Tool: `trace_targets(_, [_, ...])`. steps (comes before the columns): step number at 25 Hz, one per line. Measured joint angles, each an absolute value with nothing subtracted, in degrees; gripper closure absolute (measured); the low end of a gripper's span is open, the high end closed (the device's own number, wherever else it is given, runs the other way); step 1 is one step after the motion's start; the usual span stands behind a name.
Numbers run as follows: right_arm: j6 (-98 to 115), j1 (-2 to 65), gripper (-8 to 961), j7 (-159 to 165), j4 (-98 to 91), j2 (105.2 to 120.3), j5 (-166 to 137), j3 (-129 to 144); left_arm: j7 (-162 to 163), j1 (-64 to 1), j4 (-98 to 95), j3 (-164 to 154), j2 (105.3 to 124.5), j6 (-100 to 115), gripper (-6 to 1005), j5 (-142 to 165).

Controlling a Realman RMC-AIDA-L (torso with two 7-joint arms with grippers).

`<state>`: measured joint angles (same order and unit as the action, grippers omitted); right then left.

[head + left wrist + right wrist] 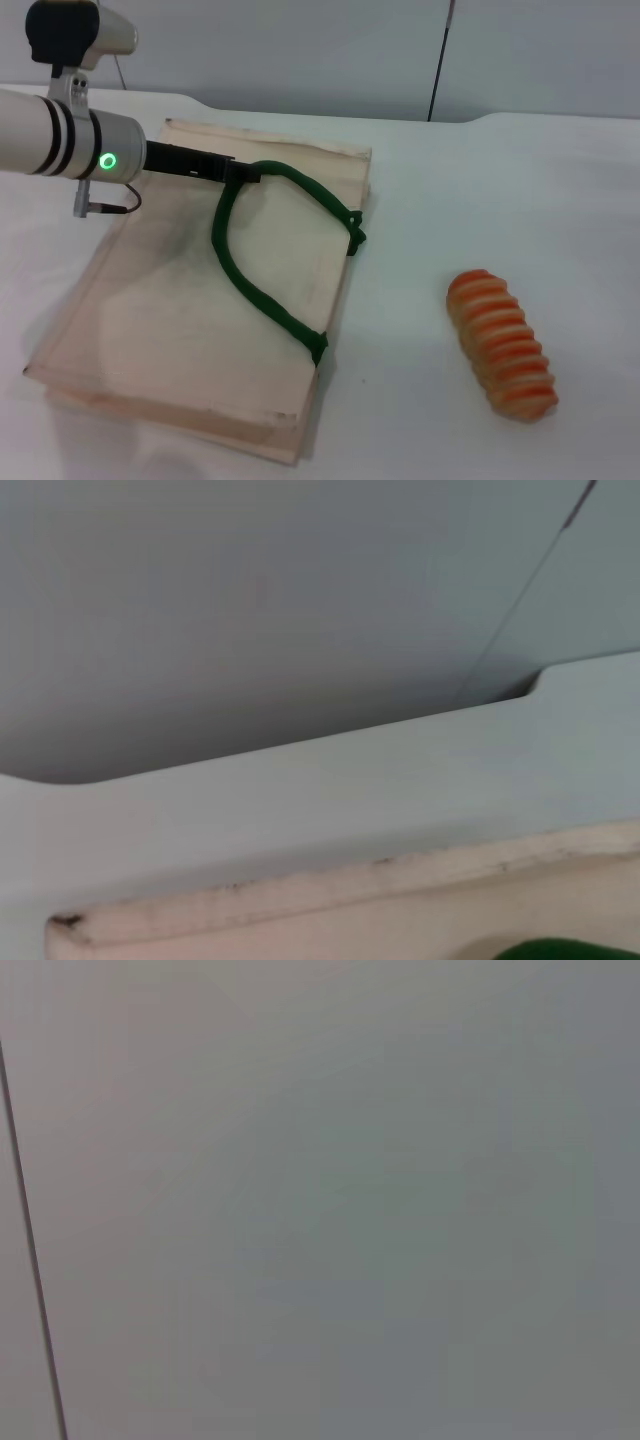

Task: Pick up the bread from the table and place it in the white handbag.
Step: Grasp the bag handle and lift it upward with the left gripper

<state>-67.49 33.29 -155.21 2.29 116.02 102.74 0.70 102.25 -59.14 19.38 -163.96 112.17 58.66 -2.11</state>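
Note:
The bread (502, 345), an orange loaf with cream stripes, lies on the white table (520, 190) at the front right. The white handbag (170, 320) lies flat on the left. My left gripper (243, 171) reaches in from the left over the bag's far part. Its thin black fingers are closing on the top of the green rope handle (250, 285), which forms a loop. The left wrist view shows the bag's far edge (300, 890) and a bit of the handle (565, 950). The right gripper is out of view.
A grey wall (300, 50) with a dark vertical seam (440, 60) stands behind the table. The right wrist view shows only this wall (350, 1210). Bare tabletop lies between the bag and the bread.

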Motion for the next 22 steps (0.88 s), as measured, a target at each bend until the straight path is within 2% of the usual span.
trace_targets(3, [-67.48, 33.31, 58, -155.21, 2.27, 116.05, 102.74, 0.70, 102.61, -59.08, 19.33, -163.91, 112.46, 57.85, 432, -2.40])
trace_targets(5, [-67.38, 33.28, 58, -155.21, 2.22, 116.07, 102.74, 0.70, 102.68, -59.07, 19.33, -163.91, 112.50, 57.75, 606, -2.62])
trace_targets(11, [-67.29, 32.99, 58, -155.21, 2.04, 116.10, 102.74, 0.70, 102.19, -58.92, 19.33, -163.92, 112.30, 59.64, 837, -5.31])
trace_targets(16, [-67.25, 32.90, 58, -155.21, 2.02, 116.04, 102.74, 0.70, 97.19, -58.03, 19.90, -163.96, 111.86, 66.60, 861, -11.70])
trace_targets(22, [-67.23, 32.87, 57, -153.10, 1.98, 115.97, 102.74, 0.70, 89.47, -54.49, 20.12, -164.01, 109.07, 82.65, 890, -25.15])
